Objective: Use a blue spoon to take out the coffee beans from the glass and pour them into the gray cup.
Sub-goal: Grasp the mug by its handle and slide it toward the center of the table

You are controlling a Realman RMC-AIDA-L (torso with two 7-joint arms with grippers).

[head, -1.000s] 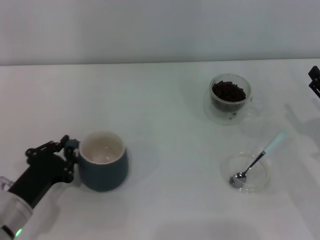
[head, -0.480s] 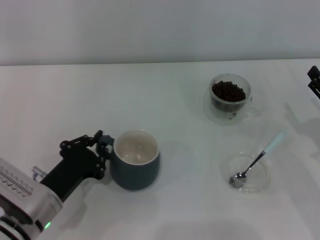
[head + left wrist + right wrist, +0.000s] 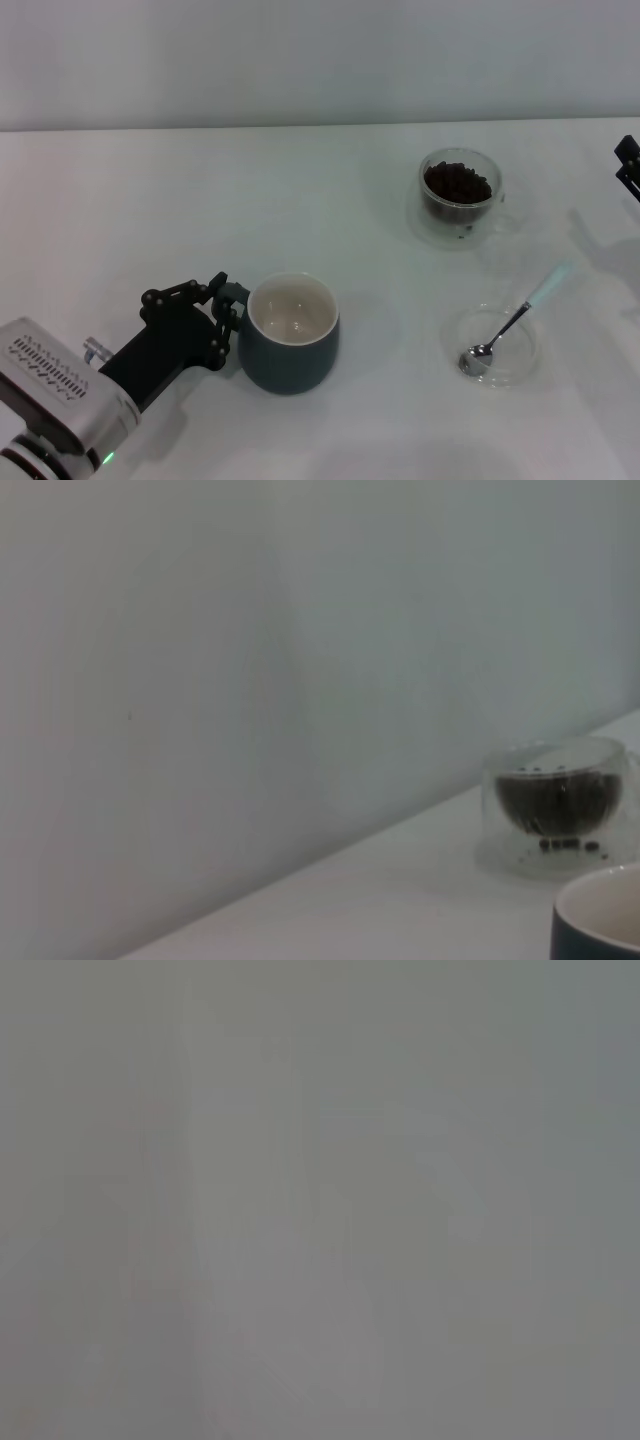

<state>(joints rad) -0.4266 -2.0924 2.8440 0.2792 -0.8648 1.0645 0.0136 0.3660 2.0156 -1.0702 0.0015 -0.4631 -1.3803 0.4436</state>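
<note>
Head view: the left claw (image 3: 226, 312) sits low on the white surface (image 3: 300, 190), pressed against the left side of the gray cup (image 3: 291, 335), its fingers closed around what appears to be the cup's handle (the handle itself is hidden behind them). The cup stands upright, its pale inside showing. Far to the right and farther back stands the glass (image 3: 459, 196) with the coffee beans (image 3: 457, 183) heaped inside. Nearer and to the right, the blue spoon (image 3: 514, 322) lies with its metal bowl in a clear saucer (image 3: 493, 347) and its pale handle leaning out over the rim. The right claw (image 3: 629, 165) shows only as a dark edge at the right border, well apart from everything; whether it is wide or narrow cannot be told.

Left wrist view: the glass (image 3: 556, 805) with beans (image 3: 556, 800) stands on the surface before a plain wall, and the cup's rim (image 3: 600, 915) shows in the corner.

Right wrist view: only a featureless gray field.
</note>
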